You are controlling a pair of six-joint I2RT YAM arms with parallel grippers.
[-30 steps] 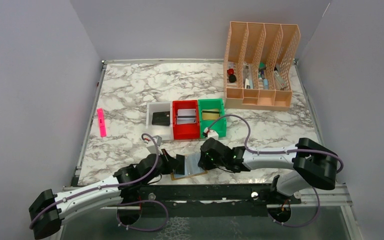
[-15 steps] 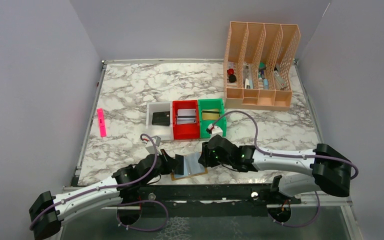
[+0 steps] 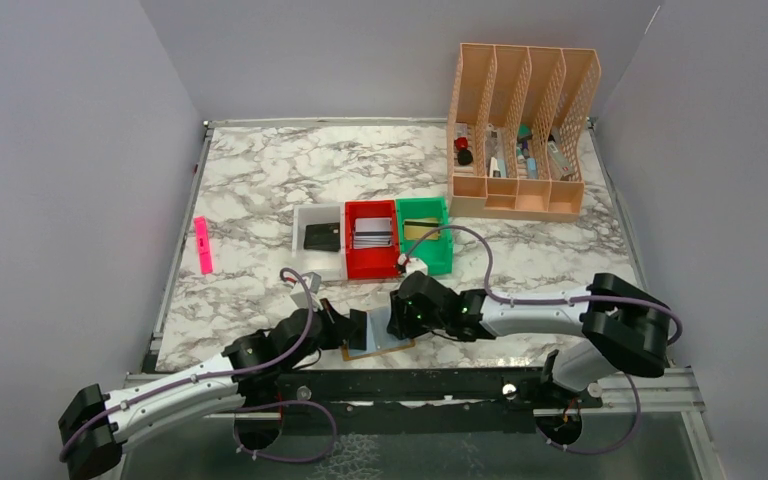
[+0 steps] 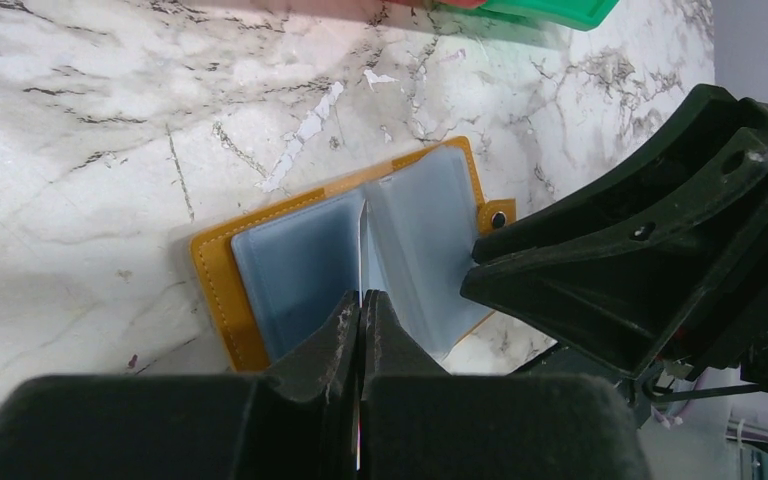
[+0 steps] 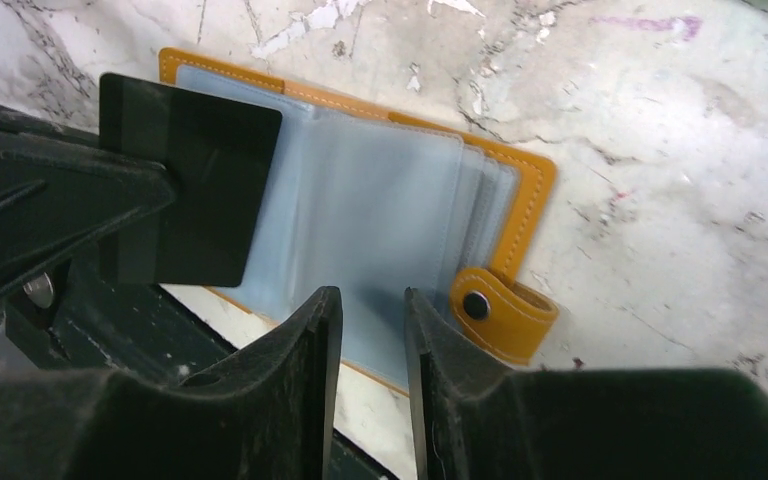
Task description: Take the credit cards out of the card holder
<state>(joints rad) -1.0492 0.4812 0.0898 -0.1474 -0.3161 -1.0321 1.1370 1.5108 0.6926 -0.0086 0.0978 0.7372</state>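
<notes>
Overhead view: the left gripper [image 3: 346, 329], a dark card [image 3: 359, 328] at its tip, and the right gripper [image 3: 398, 319] meet over the open tan card holder [image 3: 382, 341], with a white bin [image 3: 299, 240], red bin [image 3: 371, 266] and green bin [image 3: 439, 263] just beyond their fingertips and a peach desk organizer [image 3: 516, 200] farther beyond the right one.

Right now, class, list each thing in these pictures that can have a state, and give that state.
card holder: open, lying flat, snap tab undone.
black card: gripped, over the holder.
left gripper: jaws shut on the black card.
right gripper: jaws apart, empty, over the holder.
red bin: holds cards.
green bin: holds a card.
white bin: holds a dark item.
</notes>
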